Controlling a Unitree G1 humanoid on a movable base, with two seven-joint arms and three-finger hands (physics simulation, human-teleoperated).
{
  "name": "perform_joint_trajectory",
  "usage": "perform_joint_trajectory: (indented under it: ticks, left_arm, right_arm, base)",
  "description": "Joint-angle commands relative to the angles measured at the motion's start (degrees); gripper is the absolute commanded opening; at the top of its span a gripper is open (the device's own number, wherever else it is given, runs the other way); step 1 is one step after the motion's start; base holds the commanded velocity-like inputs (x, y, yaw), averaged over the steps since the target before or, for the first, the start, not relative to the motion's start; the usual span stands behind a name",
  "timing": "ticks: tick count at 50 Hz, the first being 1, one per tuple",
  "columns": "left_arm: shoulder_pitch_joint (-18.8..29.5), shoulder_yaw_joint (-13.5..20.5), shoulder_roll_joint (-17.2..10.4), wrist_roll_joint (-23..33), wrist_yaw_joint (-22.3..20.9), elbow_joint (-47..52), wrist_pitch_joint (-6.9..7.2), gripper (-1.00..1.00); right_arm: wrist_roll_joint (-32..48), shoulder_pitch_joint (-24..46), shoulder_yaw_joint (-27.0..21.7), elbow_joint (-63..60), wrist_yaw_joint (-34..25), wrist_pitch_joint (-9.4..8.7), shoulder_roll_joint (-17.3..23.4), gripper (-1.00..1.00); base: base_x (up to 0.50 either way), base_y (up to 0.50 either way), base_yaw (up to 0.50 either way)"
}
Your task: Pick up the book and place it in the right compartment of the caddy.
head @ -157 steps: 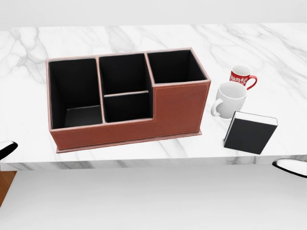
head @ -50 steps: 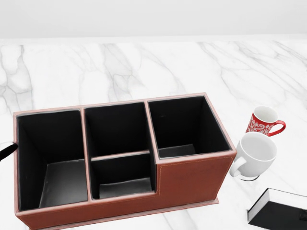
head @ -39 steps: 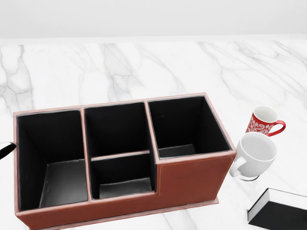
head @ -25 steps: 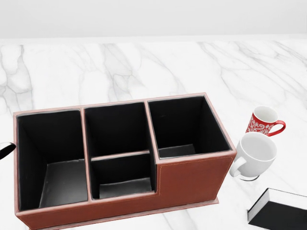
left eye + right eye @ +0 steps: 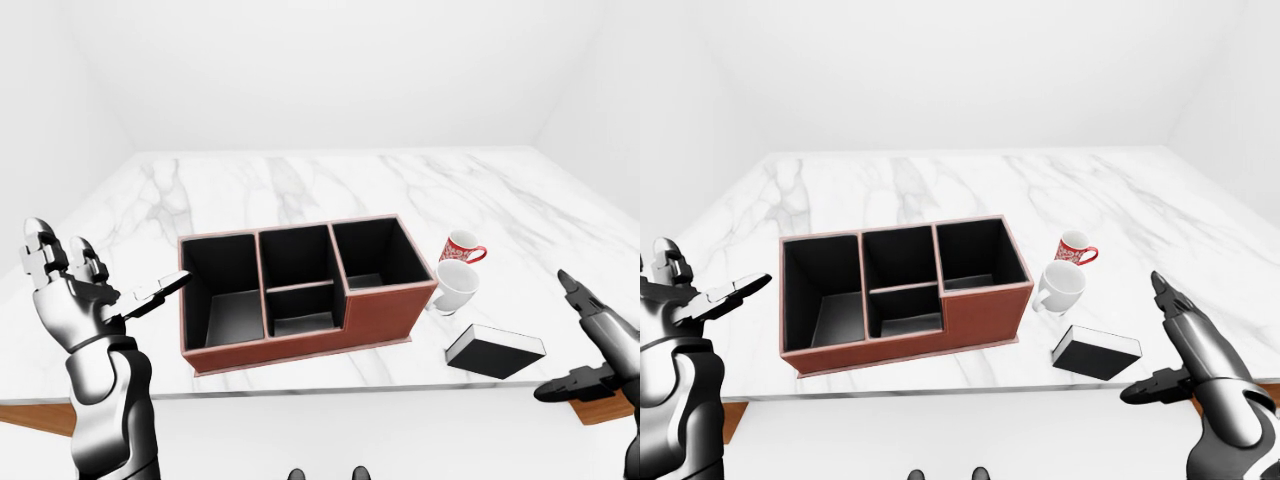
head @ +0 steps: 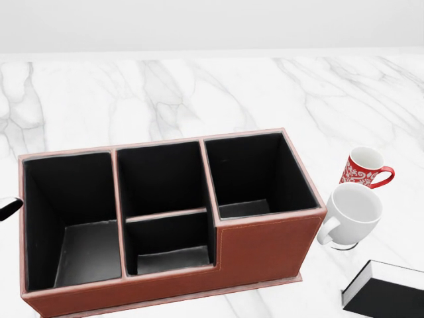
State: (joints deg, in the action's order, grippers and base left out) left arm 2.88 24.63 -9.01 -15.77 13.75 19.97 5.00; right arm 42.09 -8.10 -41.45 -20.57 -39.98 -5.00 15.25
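Reach step, book not yet grasped. Right hand point(image 5: 1200, 350) fingers point(image 5: 1167, 293) spread, empty, touching nothing, just off the bench point(image 5: 300, 190) edge. Book point(image 5: 1096, 352) upright on the bench, just left of those fingers. Beyond it, white mug point(image 5: 1059, 286) and red mug point(image 5: 1075, 248), then caddy point(image 5: 902, 290) further left. Left hand point(image 5: 80, 290) fingers point(image 5: 160, 292) also spread, empty, beside the caddy. Next: close right fingers round the book, lift toward the caddy's right compartment point(image 5: 978, 257).

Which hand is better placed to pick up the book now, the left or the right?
The right hand, probably. It hangs open just right of the black book, which lies right of the caddy. The left hand is open beyond the caddy's far left end.
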Motion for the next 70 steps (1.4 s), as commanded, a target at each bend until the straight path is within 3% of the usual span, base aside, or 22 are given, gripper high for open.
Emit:
perform_joint_trajectory:
  ticks: [1, 46, 70]
  left_arm:
    - [-0.06, -0.05, 0.02, 0.1, -0.04, -0.18, 0.0, 1.0]
    - [0.27, -0.15, -0.21, 0.83, 0.11, -0.65, 0.0, 1.0]
    - [0.31, -0.4, -0.14, 1.07, 0.11, -1.33, 0.0, 1.0]
  right_arm:
    - [-0.35, 0.99, 2.35, 5.18, 0.84, 0.0, 1.37, 1.0]
    - [-4.22, 7.79, 8.22, 23.51, 10.08, 0.0, 10.28, 1.0]
    - [-6.62, 13.54, 14.54, 37.34, 16.63, 0.0, 14.33, 1.0]
  base:
    - [0.0, 0.0, 0.0]
    - [0.0, 0.0, 0.0]
    - [0.0, 0.0, 0.0]
